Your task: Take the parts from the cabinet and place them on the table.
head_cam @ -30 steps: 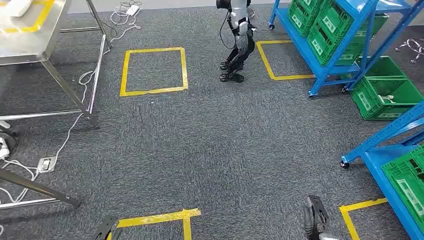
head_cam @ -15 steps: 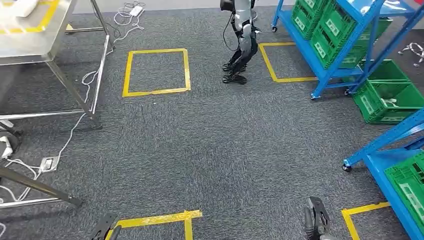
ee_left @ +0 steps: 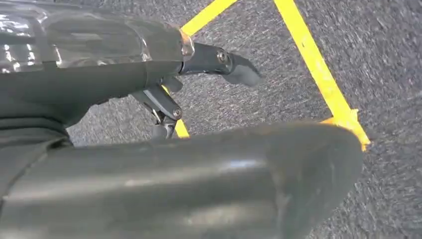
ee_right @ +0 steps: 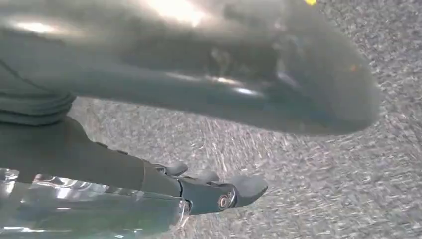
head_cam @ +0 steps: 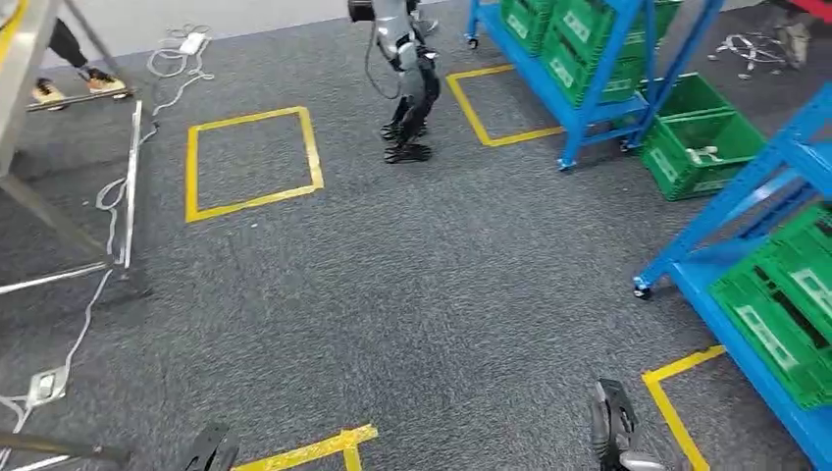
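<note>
Both arms hang low. The left robot hand points down over a yellow tape corner; the right robot hand hangs above bare carpet. Each holds nothing, with fingers loosely extended and apart.

The parts lie well ahead and to the right of the right robot hand, in green crates on the blue rack nearest it; a second rack stands farther off, and a floor crate beside it holds a small white part. The parts in the near crates are hidden by the crate walls. The surface sits far to the left of the left robot hand.

Judging from that one white piece, the parts are probably small, light, rigid plastic, easy to lift but liable to slip. A pinch across the narrow middle, reaching down past the crate rim, seems the safest hold. Another robot stands far ahead, and a person's feet show near the surface.
</note>
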